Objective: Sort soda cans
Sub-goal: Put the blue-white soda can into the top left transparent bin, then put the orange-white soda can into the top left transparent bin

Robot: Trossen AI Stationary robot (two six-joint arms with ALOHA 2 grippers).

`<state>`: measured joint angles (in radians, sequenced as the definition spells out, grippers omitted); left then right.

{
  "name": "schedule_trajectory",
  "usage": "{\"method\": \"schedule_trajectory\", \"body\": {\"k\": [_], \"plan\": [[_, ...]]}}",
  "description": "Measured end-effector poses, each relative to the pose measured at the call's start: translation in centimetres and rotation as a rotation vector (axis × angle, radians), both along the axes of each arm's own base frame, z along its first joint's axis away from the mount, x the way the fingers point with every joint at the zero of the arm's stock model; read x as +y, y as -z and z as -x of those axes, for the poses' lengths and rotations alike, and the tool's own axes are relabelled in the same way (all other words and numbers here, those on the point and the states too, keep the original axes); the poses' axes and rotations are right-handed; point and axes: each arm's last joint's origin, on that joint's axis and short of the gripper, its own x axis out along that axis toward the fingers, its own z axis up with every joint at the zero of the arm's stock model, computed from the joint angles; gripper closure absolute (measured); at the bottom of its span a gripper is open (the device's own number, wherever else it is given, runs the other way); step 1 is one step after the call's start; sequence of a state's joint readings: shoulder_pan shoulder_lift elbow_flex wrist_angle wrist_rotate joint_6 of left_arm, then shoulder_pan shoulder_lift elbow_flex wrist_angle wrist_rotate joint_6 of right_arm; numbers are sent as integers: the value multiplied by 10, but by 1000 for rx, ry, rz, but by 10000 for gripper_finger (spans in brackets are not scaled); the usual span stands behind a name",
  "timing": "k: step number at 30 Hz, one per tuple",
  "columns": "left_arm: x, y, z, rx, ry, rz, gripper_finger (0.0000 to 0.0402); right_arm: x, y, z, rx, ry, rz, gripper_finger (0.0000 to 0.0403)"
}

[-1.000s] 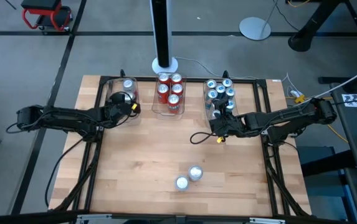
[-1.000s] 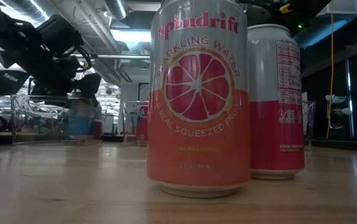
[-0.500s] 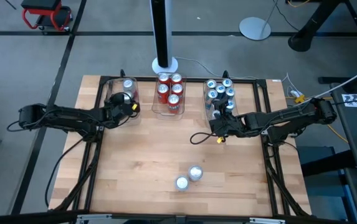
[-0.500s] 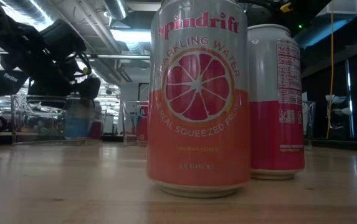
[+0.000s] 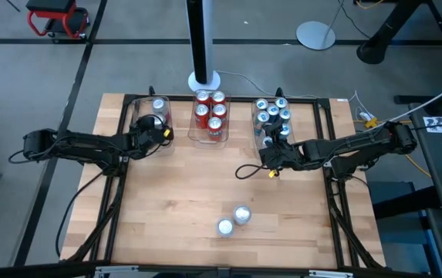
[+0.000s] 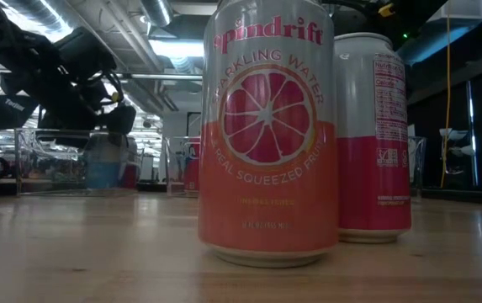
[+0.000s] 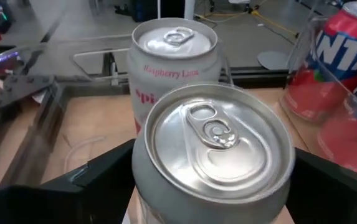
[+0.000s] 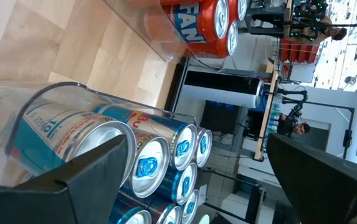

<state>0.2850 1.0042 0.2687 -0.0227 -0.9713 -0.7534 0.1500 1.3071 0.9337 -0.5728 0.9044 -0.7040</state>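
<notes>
Soda can (image 7: 212, 146) sits between the left claw's (image 5: 153, 131) spread fingers, ungripped; right claw (image 5: 271, 150) gapes by the blue cans (image 5: 273, 116).

Front can (image 6: 267, 135) reads "spindrift", "SPARKLING WATER", "REAL SQUEEZED FRUIT". Can behind (image 7: 173, 62) the one in the left gripper reads "Raspberry Lime". Red can (image 7: 347, 56) shows partial "NTA".

Both arms stretched inward at the upper half of the frame.
Left pincer (image 5: 161, 131) sits upper left, fingers (image 7: 85, 186) spread wide; right pincer (image 5: 269, 154) sits right of centre, fingers (image 8: 97, 168) fully apart, arm low and level.
</notes>
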Motion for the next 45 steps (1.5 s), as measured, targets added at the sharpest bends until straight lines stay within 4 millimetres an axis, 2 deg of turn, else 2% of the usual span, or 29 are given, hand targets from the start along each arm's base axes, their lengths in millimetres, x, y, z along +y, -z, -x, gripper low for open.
{"method": "schedule_trajectory", "body": {"k": [16,24,30,33,38,45], "plan": [[2,-5,-1,17,-3,-25,68,0,0,0,0,0,0,23],[2,-34,-5,21,52,-89,68,0,0,0,1,-1,-1,23],[1,-64,-2,-20,95,-152,68,0,0,0,3,-5,-7,23],[-2,-80,0,-76,179,-160,68,0,0,0,3,-5,-7,23],[-13,-93,2,-185,344,-153,68,0,0,0,3,-5,-7,23],[-34,-104,-15,-318,877,-134,68,0,0,0,3,-5,-7,23]]}}
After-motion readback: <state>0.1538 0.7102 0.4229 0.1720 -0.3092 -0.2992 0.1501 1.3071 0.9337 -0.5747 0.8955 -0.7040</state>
